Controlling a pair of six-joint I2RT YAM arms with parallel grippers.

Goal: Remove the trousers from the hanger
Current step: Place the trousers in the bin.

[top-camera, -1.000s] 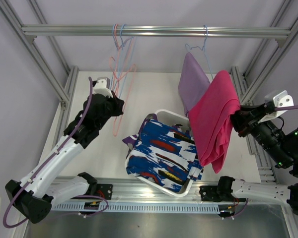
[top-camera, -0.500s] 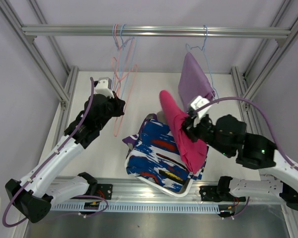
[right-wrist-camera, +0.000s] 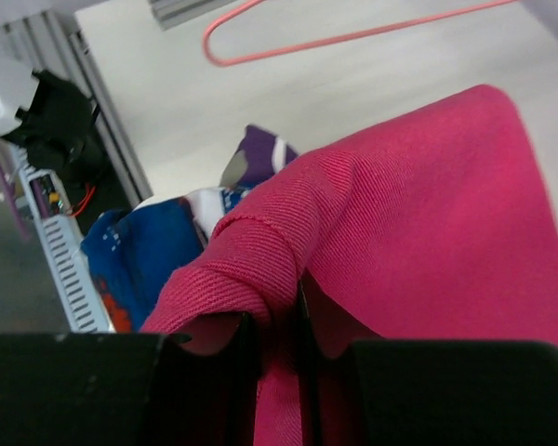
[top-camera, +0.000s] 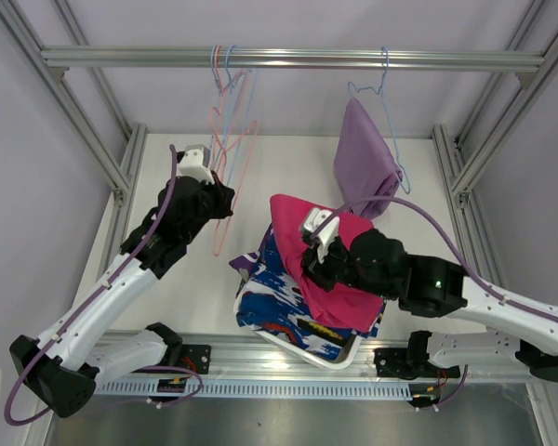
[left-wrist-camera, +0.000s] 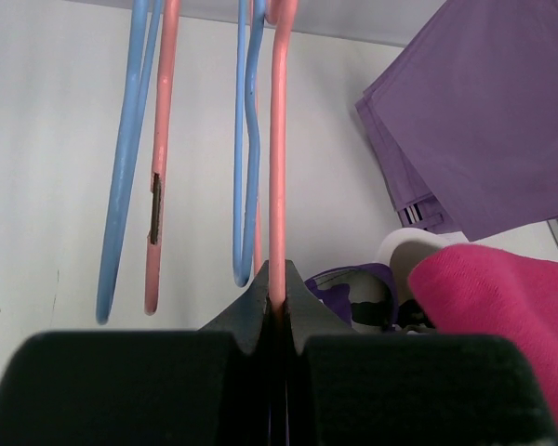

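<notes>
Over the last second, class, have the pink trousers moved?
Yes: the pink trousers moved leftward and down, from right of the hanging lilac trousers to over the basket.

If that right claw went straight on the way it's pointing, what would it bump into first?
Its own load: the right gripper is shut on the pink trousers, which fill the way ahead. Beyond them probably the blue-white trousers, though depth is unclear.

Four trousers (top-camera: pixel 353 302) in view: lilac (top-camera: pixel 363 167), pink (top-camera: pixel 288 218), blue-patterned (top-camera: pixel 265 297), camouflage (left-wrist-camera: pixel 353 293); one basket (top-camera: pixel 325 353); seemingly five hangers (left-wrist-camera: pixel 279 139); two robot arms (top-camera: pixel 121 279)
</notes>
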